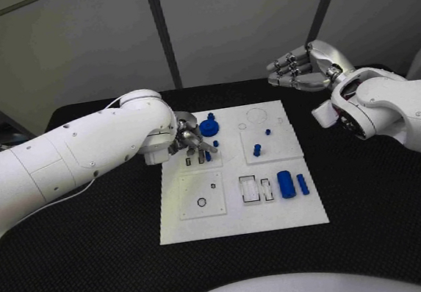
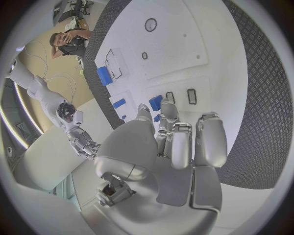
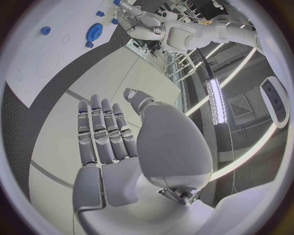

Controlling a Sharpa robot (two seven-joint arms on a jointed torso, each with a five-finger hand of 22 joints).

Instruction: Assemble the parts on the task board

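The white task board [image 1: 240,216] [image 2: 183,44] lies in the middle of the black table. My left hand [image 1: 190,140] [image 2: 165,147] is low over its far left part, beside a blue gear [image 1: 209,126] [image 3: 95,30]. Its thumb and a finger are still apart just above a small blue part [image 1: 202,156] [image 2: 156,103], whose lower end is at the board next to two narrow slots [image 2: 191,96]. My right hand [image 1: 301,69] [image 3: 107,137] hangs in the air beyond the board's far right corner, fingers stretched out and holding nothing.
Small blue pegs [image 1: 257,150] stand on the board's right half. A blue cylinder [image 1: 286,183] [image 2: 104,76] and a blue bar [image 1: 302,183] [image 2: 119,103] lie near its front right. Rectangular cutouts [image 1: 251,188] sit beside them. Grey wall panels stand behind the table.
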